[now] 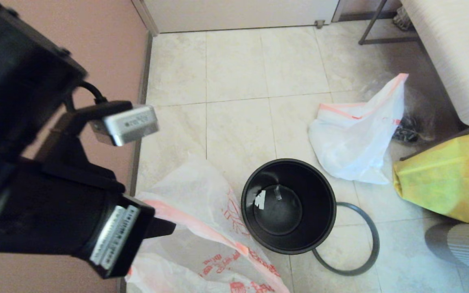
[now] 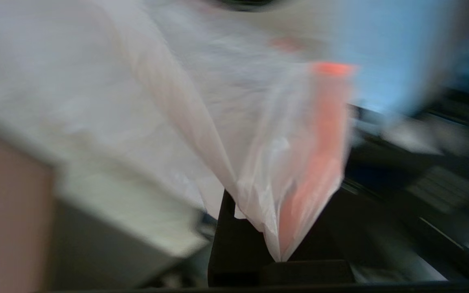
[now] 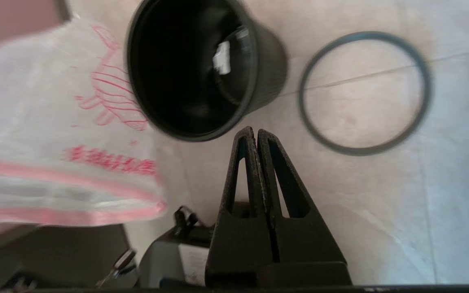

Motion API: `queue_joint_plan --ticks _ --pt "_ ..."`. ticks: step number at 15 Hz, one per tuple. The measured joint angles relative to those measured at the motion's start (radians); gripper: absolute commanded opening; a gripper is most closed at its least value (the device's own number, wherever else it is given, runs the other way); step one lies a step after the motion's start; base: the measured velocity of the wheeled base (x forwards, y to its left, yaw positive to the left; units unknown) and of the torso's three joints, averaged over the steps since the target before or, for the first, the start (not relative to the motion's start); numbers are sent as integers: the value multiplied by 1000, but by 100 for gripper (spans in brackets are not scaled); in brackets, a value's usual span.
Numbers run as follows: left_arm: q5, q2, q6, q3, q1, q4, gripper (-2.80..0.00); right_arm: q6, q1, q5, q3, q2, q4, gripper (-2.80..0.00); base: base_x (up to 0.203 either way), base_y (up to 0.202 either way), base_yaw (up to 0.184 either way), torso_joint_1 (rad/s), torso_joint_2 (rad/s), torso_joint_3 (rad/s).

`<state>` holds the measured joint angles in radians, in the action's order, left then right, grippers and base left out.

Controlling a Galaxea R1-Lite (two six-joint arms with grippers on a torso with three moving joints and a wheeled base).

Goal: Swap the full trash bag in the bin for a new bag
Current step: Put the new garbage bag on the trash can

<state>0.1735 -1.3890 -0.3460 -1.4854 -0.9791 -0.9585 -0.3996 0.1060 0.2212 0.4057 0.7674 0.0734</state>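
Observation:
The black bin (image 1: 289,205) stands on the tiled floor with no bag in it, and its grey ring (image 1: 375,244) lies on the floor beside it. The bulging white full trash bag (image 1: 356,134) sits further back to the right. My left gripper (image 1: 168,228) is shut on the pink-orange hem of the new bag (image 1: 206,219), which drapes to the floor left of the bin. In the left wrist view the new bag (image 2: 259,162) runs to a point between the jaws of the left gripper (image 2: 282,260). My right gripper (image 3: 256,131) is shut on nothing, above the floor to the right of the ring (image 3: 419,101).
A large yellow bag (image 1: 446,179) lies at the right beside a pale upholstered seat (image 1: 454,49). A clear bag with dark contents (image 1: 415,118) sits behind the full bag. A pink wall (image 1: 108,53) runs along the left, and a door (image 1: 238,14) closes the far end.

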Motion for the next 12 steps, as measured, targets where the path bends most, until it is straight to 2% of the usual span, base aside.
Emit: queue_joint_plan --ticks 2,3,8,12 --pt "-133 23 1 -104 -4 -45 -280 0 29 -4 46 35 0 -280 0 0 0 0 0 0" --pt "-165 24 4 -142 -5 -48 -280 0 40 -4 72 53 -5 -280 0 0 0 0 0 0" --pt "-194 -44 23 -319 -19 -55 -280 33 122 -19 175 149 -55 -280 0 0 0 0 0 0" --pt "-191 -124 48 -397 -18 -50 -280 47 172 -47 198 219 -39 -280 0 0 0 0 0 0"
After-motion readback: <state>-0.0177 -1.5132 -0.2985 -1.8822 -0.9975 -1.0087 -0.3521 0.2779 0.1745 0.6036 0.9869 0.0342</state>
